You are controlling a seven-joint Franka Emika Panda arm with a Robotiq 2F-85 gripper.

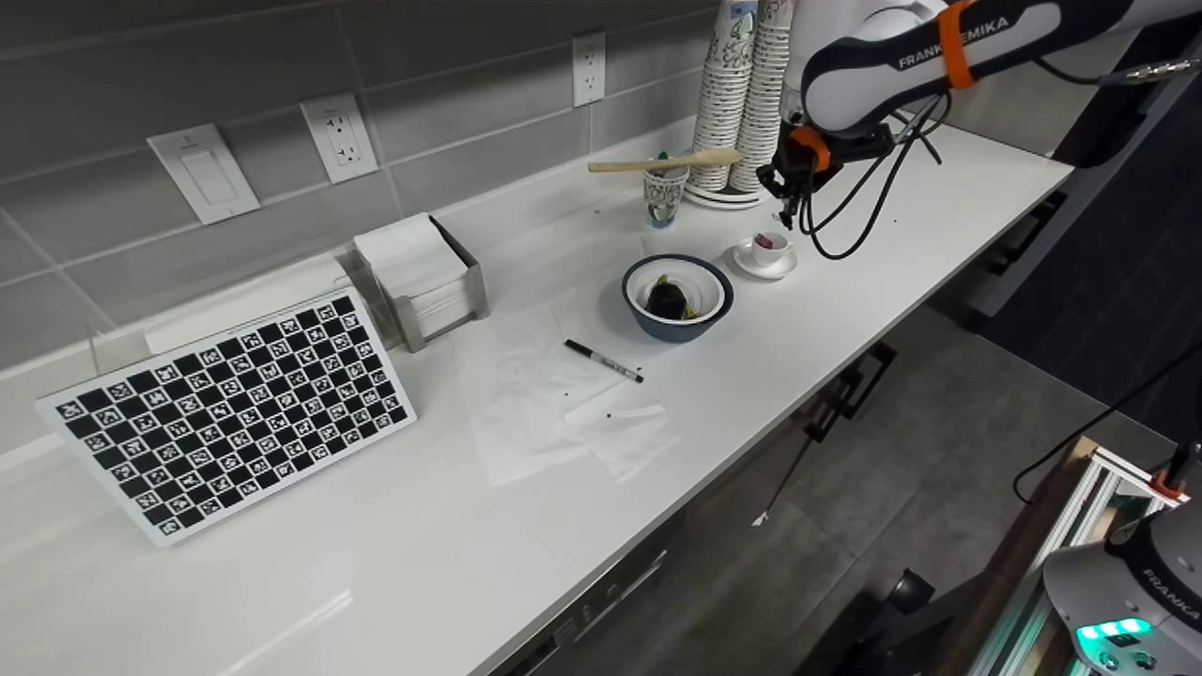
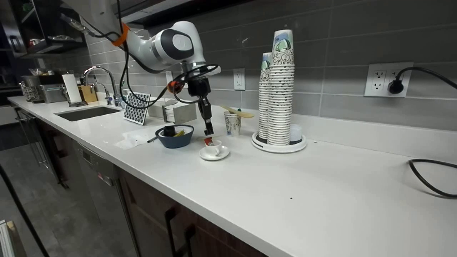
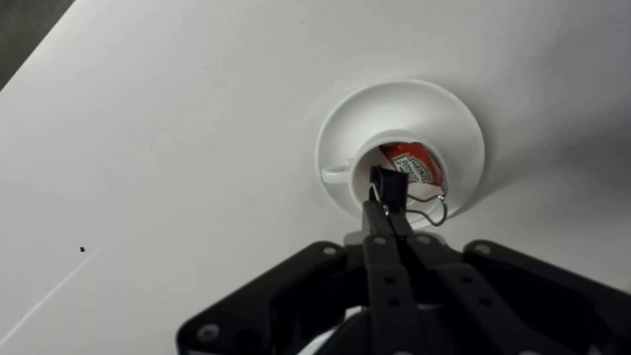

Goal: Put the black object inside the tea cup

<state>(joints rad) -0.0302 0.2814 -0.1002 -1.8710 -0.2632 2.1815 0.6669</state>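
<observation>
The black object is a small black binder clip [image 3: 392,185] with wire handles, seen in the wrist view. My gripper [image 3: 388,217] is shut on it; the clip sticks out beyond the fingertips, wire loops to the right. The white tea cup [image 3: 361,172] is below the clip, on a white saucer [image 3: 394,101]. A red ketchup packet [image 3: 419,160] stands in the cup. In both exterior views my gripper [image 1: 785,211] [image 2: 208,129] points down above the tea cup [image 1: 772,247] [image 2: 213,148], with a gap between. The clip is hard to make out there.
A blue-rimmed bowl [image 1: 669,331] holding a dark item stands beside the saucer. A paper cup [image 1: 664,195] with a wooden spoon [image 1: 667,161] across it and tall paper-cup stacks [image 2: 280,107] stand nearby. A marker pen [image 1: 604,361] lies past the bowl.
</observation>
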